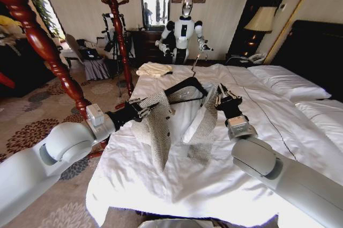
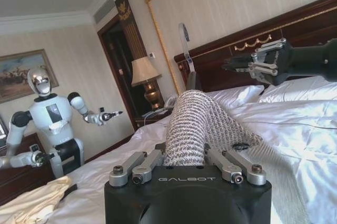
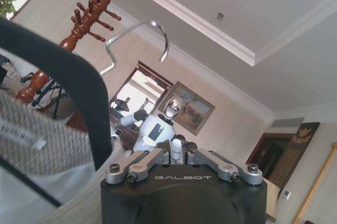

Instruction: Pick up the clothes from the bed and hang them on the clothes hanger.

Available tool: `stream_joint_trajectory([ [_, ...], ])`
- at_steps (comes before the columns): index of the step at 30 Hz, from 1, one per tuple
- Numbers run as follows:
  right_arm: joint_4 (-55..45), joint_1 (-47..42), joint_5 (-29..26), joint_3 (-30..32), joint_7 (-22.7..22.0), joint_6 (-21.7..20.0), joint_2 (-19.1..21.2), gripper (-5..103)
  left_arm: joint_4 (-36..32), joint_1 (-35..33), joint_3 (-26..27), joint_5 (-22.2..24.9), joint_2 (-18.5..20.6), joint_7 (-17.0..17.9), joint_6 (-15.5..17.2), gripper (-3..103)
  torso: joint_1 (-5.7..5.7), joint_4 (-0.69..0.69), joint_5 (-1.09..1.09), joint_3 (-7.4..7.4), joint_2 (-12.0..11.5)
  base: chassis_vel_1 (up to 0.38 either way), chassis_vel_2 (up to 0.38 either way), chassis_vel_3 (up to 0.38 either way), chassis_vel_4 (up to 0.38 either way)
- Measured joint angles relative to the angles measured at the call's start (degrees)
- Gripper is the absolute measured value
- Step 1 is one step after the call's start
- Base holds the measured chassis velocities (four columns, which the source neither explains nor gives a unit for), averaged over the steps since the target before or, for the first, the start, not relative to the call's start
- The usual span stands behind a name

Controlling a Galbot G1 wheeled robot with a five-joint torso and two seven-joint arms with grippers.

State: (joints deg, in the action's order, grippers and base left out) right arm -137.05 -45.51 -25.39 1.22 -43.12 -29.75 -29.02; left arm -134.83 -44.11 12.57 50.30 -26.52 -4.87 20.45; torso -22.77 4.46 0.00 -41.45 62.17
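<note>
The bed (image 1: 300, 131) spreads white and wide below, duvet smooth; above it the jacket (image 1: 161, 126) hangs lifted clear of the covers, open at the front, white lining showing, already draped over the black hanger (image 1: 185, 89) with its metal hook rising behind; the left gripper (image 1: 143, 109) sits at the jacket's left shoulder, and the left wrist view shows its fingers (image 2: 138, 167) clamped together on a bunched roll of knit; the right gripper (image 1: 225, 98) hovers just beside the right shoulder, fingers (image 3: 132, 166) nearly closed, holding nothing. Judging by the sag, this knit is soft and floppy, light enough but with no stiffness of its own; sleeves and hem dangle free and would drag. The hanger is the rigid part, thin and probably slick; the safest hold looks like the shoulder over the hanger's curve, or the neck below the hook, since loose cloth alone may slide off.
</note>
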Motion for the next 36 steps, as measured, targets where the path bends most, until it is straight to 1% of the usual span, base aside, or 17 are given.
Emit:
stream_joint_trajectory([
  [3,-0.07,-0.11,-0.11,0.77,0.73,0.97,0.09,13,-0.50,-0.44,-0.51,-0.58,-0.30,-0.06,-0.53,23,0.00,0.00,0.00,0.00,0.00,0.000,0.000,0.000,0.000],
  [4,-0.28,-0.46,-0.16,1.09,1.04,1.47,0.15,17,-0.61,-0.71,-0.62,-1.34,-0.57,-0.06,-0.88,22,0.00,0.00,0.00,0.00,0.00,0.000,0.000,0.000,0.000],
  [5,-0.42,-0.66,-0.20,1.22,1.14,1.63,0.16,17,-0.60,-0.87,-0.65,-2.08,-0.73,-0.06,-1.14,22,0.00,0.00,0.00,0.00,0.00,0.000,0.000,0.000,0.000],
  [8,-1.18,-1.64,-0.76,1.63,1.17,1.72,0.17,33,-0.03,-1.67,-0.45,-6.22,-1.39,0.20,-2.48,20,0.00,0.00,0.00,0.00,0.00,0.000,0.000,0.000,0.000],
  [10,-1.25,-1.78,-0.87,1.72,1.16,1.72,0.17,33,0.07,-1.85,-0.39,-6.76,-1.50,0.45,-2.69,20,0.00,0.00,0.00,0.00,0.00,0.000,0.000,0.000,0.000],
  [13,-1.56,-2.31,-1.31,2.51,1.09,1.72,0.31,50,0.97,-2.87,-0.04,-11.41,-2.08,1.43,-4.03,20,0.00,0.00,0.00,0.00,0.00,0.000,0.000,0.000,0.000],
  [14,-1.56,-2.31,-1.31,2.51,1.09,1.72,0.31,50,0.97,-2.87,-0.04,-11.41,-2.08,1.43,-4.03,20,0.00,0.00,0.00,0.00,0.00,0.000,0.000,0.000,0.000],
  [17,-2.04,-2.65,-1.68,3.15,0.94,1.69,0.60,66,2.19,-3.51,0.67,-17.24,-2.91,1.89,-5.37,20,0.00,0.00,0.00,0.00,0.00,0.000,0.000,0.000,0.000],
  [18,-2.10,-2.76,-1.72,3.29,0.92,1.69,0.64,66,2.48,-3.56,1.06,-18.18,-3.16,2.11,-5.61,20,0.00,0.00,0.00,0.00,0.00,0.000,0.000,0.000,0.000],
  [19,-2.10,-2.76,-1.72,3.29,0.92,1.69,0.64,66,2.48,-3.56,1.06,-18.18,-3.16,2.11,-5.61,20,0.00,0.00,0.00,0.00,0.00,0.000,0.000,0.000,0.000],
  [21,-2.28,-3.22,-1.80,3.81,0.80,1.68,0.72,78,3.25,-3.39,2.22,-19.92,-3.65,2.74,-6.32,20,0.00,0.00,0.00,0.00,0.00,0.000,0.000,0.000,0.000],
  [23,-2.35,-3.64,-1.87,4.21,0.56,1.66,0.80,88,3.71,-2.89,3.27,-20.38,-4.00,3.66,-6.77,20,0.00,0.00,0.00,0.00,0.00,0.000,0.000,0.000,0.000],
  [25,-2.36,-3.79,-1.90,4.38,0.37,1.66,0.84,88,3.95,-2.66,3.77,-20.39,-4.18,4.11,-6.95,20,0.01,0.00,0.00,0.00,0.00,0.000,0.000,0.000,0.000],
  [26,-2.36,-4.07,-1.95,4.73,0.11,1.64,0.93,97,4.43,-2.17,4.71,-20.54,-4.39,4.62,-7.31,20,0.00,0.00,0.00,0.00,0.00,0.000,0.000,0.000,0.000],
  [32,-2.31,-4.68,-2.17,5.69,-0.21,1.66,1.29,100,5.76,-0.75,7.48,-21.13,-4.41,4.69,-8.06,20,0.00,0.00,0.00,0.00,0.00,0.000,0.000,0.000,0.000],
  [34,-2.35,-5.84,-2.19,6.78,-0.22,2.05,1.61,100,6.36,-1.00,10.81,-20.99,-4.74,4.68,-8.12,20,0.00,0.00,0.01,0.00,0.00,0.000,0.000,0.000,0.000],
  [36,-2.44,-6.53,-2.19,7.41,-0.19,2.19,1.74,100,6.64,-1.39,12.14,-21.30,-5.10,4.64,-8.13,20,0.00,-0.01,0.01,0.00,0.00,0.000,0.000,0.000,0.000],
])
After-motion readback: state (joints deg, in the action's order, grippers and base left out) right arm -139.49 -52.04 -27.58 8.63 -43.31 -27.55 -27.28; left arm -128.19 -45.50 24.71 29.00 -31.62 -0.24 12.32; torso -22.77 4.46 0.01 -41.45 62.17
